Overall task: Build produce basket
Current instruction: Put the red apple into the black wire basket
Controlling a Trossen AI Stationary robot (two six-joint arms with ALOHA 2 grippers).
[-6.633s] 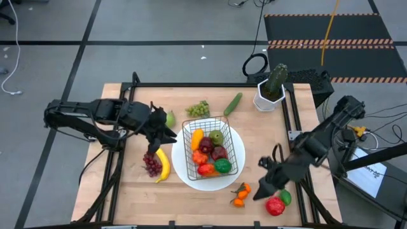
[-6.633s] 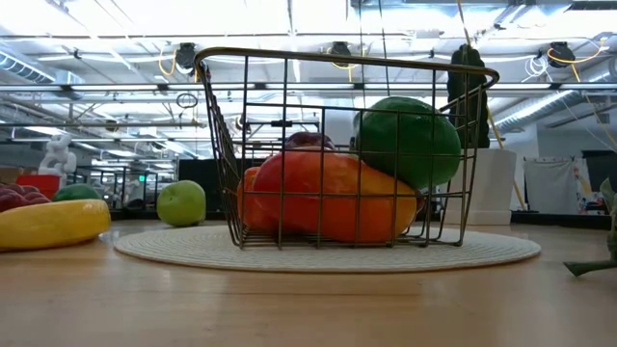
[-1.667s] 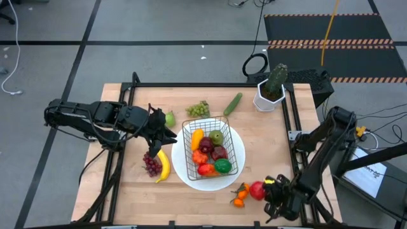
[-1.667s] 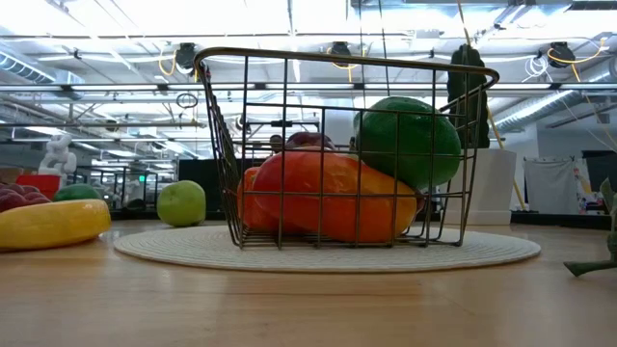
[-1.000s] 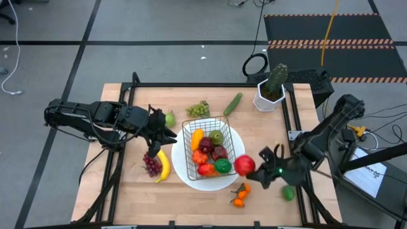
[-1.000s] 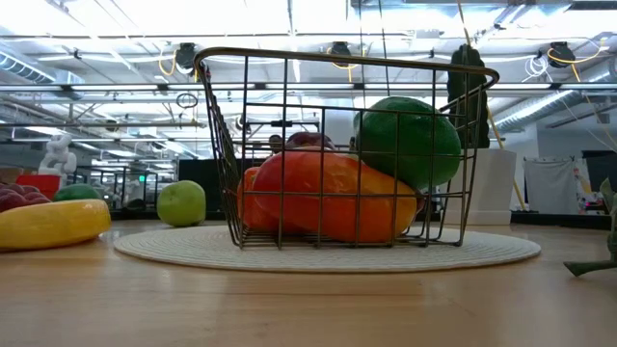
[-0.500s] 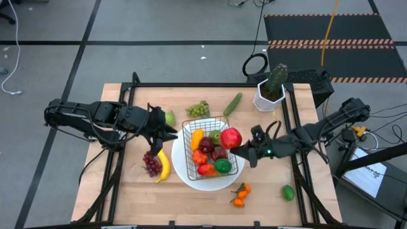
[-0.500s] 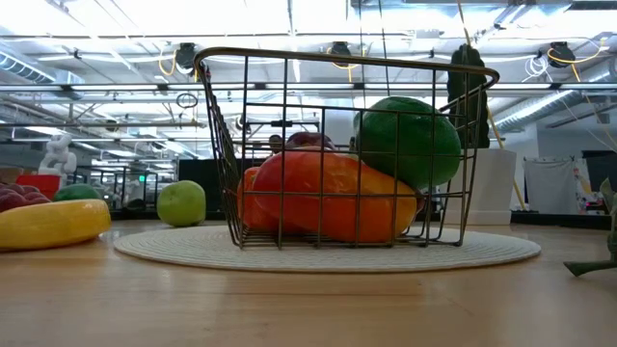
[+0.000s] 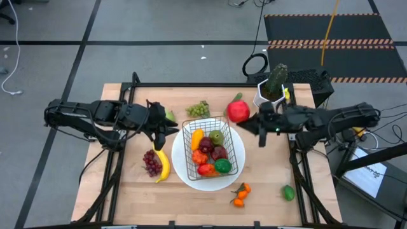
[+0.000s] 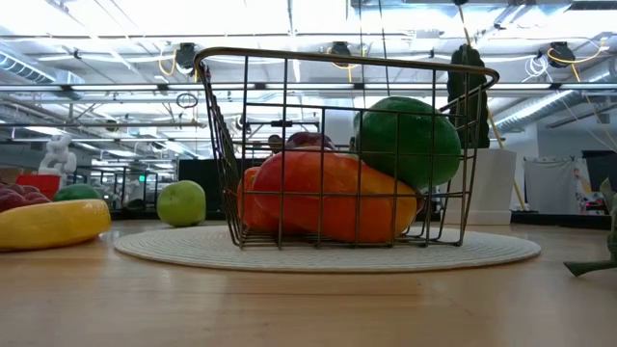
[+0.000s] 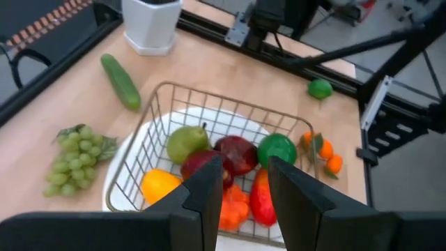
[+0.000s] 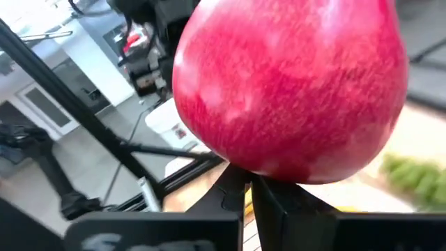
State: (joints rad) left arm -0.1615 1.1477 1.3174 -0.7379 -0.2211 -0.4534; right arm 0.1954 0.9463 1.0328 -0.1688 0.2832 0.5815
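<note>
beyond the basket (image 9: 213,147) rim, right tool (image 9: 249,121) gripping red apple (image 9: 238,111)

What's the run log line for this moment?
right gripper: shut on red apple, beyond basket | left gripper: waiting beside basket

One dark wire-mesh basket (image 9: 214,145), one round white plate (image 9: 180,163), two grape bunches (image 9: 198,109), one yellow banana (image 9: 163,165), one green cucumber (image 11: 120,81).

Two matte black jointed arms, black cables looped alongside. Left gripper (image 11: 240,185): flat black blocky fingers. Right gripper (image 9: 249,119): black.
</note>
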